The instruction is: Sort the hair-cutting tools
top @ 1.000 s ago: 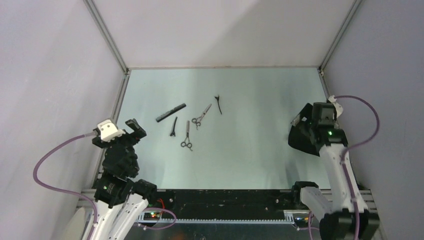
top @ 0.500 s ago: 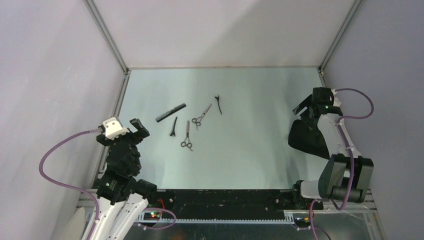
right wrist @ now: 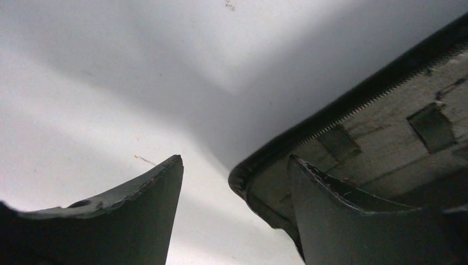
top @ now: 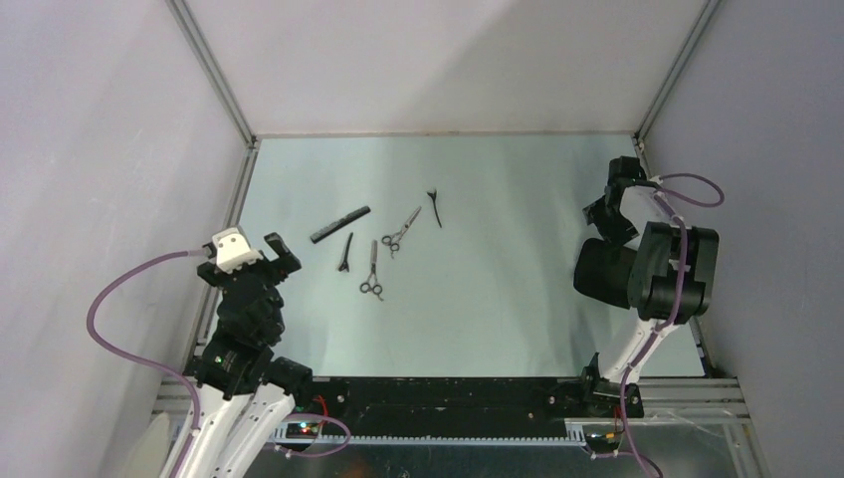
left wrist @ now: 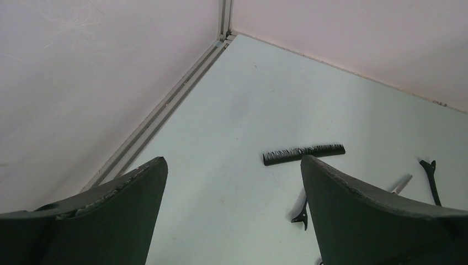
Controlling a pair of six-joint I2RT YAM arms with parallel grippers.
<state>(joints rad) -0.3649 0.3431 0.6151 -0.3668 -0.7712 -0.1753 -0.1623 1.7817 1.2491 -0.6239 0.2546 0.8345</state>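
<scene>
Clock read from the top view, 12 = far wall.

Five tools lie loose and flat on the tabletop (top: 498, 299), clustered around 10 o'clock from its centre, none grouped yet, so my read is that sorting hasn't started.
- comb (top: 339, 224) (left wrist: 303, 154): farthest left, slanted.
- left clip (top: 345, 252) (left wrist: 301, 210): just at 6 o'clock of the comb, apart from it.
- near scissors (top: 372, 269): beside that clip, rings toward 6.
- far scissors (top: 402, 230): rings toward 7; only a blade tip shows in the left wrist view.
- right clip (top: 435, 207) (left wrist: 430, 179): at the 1 o'clock end of the cluster.

All five are apart from one another.

The left hand (top: 282, 254) (left wrist: 233, 160) is spread wide and holds nothing. It sits at 8 o'clock by the left wall and faces the cluster, probably staged to pick.

The right hand (top: 609, 204) (right wrist: 234, 160) is at the 3 o'clock edge, far end of the pouch (top: 602, 274) (right wrist: 375, 110). Its jaws are apart and straddle the pouch's zippered lip: one finger over the open inside, one outside. No pinch is visible. Likely going for the lip to hold the pouch open or drag it in.

Room:
- Wide bare tabletop between cluster and pouch, plus the strip along the near edge.
- Pouch is tight to the right wall, so little side clearance for the right arm.
- Tools lie flat and thin, so a low approach is needed.
</scene>
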